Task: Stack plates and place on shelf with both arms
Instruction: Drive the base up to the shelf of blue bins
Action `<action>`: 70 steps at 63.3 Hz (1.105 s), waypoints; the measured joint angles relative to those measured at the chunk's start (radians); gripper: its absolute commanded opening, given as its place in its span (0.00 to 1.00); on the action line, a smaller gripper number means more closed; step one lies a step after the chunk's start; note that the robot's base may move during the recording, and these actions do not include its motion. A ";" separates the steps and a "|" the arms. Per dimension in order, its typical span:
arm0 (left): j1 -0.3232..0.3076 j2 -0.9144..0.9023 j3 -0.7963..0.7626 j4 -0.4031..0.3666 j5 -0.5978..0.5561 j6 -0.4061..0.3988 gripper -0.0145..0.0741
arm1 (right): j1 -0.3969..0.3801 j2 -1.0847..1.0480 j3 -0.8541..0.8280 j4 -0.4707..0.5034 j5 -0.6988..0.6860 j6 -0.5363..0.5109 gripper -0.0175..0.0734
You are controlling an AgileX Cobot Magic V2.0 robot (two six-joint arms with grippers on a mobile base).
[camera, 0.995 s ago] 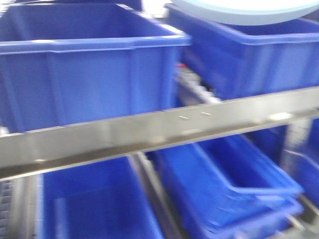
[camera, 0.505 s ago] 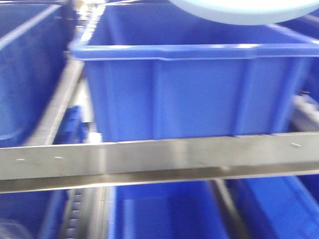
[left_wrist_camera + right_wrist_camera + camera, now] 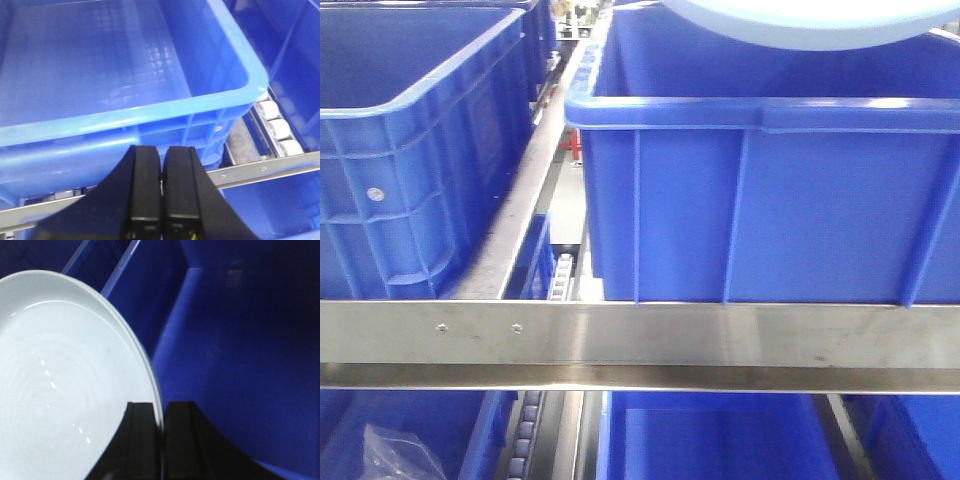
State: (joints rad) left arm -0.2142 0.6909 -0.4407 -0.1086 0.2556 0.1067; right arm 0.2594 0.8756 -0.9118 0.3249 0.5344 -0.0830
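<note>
**Plate is hanging over the right crate, left claw is clamped on itself**

Your right gripper (image 3: 161, 440) is pinching the rim of the round, shallow white plate (image 3: 60, 390), with one black finger on each side of the edge. So that hand is grasping the plate. I can't tell from the wrist view whether a second one is sitting underneath it. In the front view the plate's pale underside is poking in at the very top, above the opening of the big blue plastic crate on the right (image 3: 770, 200).

Your left gripper (image 3: 161, 185) is hovering over the near wall of another blue crate. Its two black fingers are pressed flat against each other.

As for the surface, you're looking at the brushed stainless-steel shelf rail (image 3: 720, 335) running straight across the front, with two small screws (image 3: 440, 327) near its left end. A second blue crate (image 3: 410, 150) is sitting on the left, and a roller track (image 3: 560, 275) is showing in the gap between the two. More blue crates are sitting on the level below, and a crumpled clear plastic bag (image 3: 390, 455) is lying in the left one.

The room is only peeking through a sliver between the crates at the top, too small to make out.
</note>
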 measured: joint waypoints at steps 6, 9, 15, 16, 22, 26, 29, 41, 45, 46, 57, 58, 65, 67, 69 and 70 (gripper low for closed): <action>0.000 0.000 0.000 0.000 0.000 0.000 0.26 | 0.000 0.000 0.000 0.000 0.000 0.000 0.25; 0.000 0.000 0.000 0.000 0.000 0.000 0.26 | 0.000 0.000 0.000 0.000 0.000 0.000 0.25; 0.000 0.000 0.000 0.000 0.000 0.000 0.26 | 0.000 0.000 0.000 0.000 0.000 0.000 0.25; 0.000 0.000 0.000 0.000 0.000 0.000 0.26 | 0.000 0.000 0.000 0.000 0.000 0.000 0.25; 0.000 0.000 0.000 0.000 0.000 0.000 0.26 | 0.000 0.000 0.000 0.000 0.000 0.000 0.25; 0.000 0.000 0.000 0.000 0.000 0.000 0.26 | 0.000 0.000 0.000 0.000 0.000 0.000 0.25; 0.000 0.000 0.000 0.000 0.000 0.000 0.26 | 0.000 0.000 0.000 0.000 0.000 0.000 0.25; 0.000 0.000 0.000 0.000 0.000 0.000 0.26 | 0.000 0.000 0.000 0.000 0.000 0.000 0.25; 0.000 0.000 0.000 0.000 -0.009 0.000 0.26 | 0.000 0.000 0.000 0.000 0.000 0.000 0.25; 0.000 0.000 0.000 0.000 -0.012 0.000 0.26 | 0.000 0.000 0.000 0.000 0.000 0.000 0.25; 0.000 0.000 0.000 0.000 -0.029 0.000 0.26 | 0.000 0.000 0.000 0.000 0.000 0.000 0.25; 0.000 0.000 0.000 0.000 -0.029 0.000 0.26 | 0.000 0.000 0.000 0.000 0.000 0.000 0.25; 0.000 0.000 0.000 0.000 -0.030 0.000 0.26 | 0.000 0.000 0.000 0.000 0.000 0.000 0.25; 0.000 0.000 0.000 0.000 -0.030 0.000 0.26 | 0.000 0.000 0.000 0.000 0.000 0.000 0.25; 0.000 0.000 0.000 0.000 -0.030 0.000 0.26 | 0.000 0.000 0.000 0.000 0.000 0.000 0.25; 0.000 0.000 0.000 0.000 -0.030 0.000 0.26 | 0.000 0.000 0.000 0.000 0.000 0.000 0.25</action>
State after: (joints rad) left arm -0.2142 0.6909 -0.4407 -0.1086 0.2251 0.1067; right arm 0.2594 0.8756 -0.9118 0.3249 0.5344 -0.0830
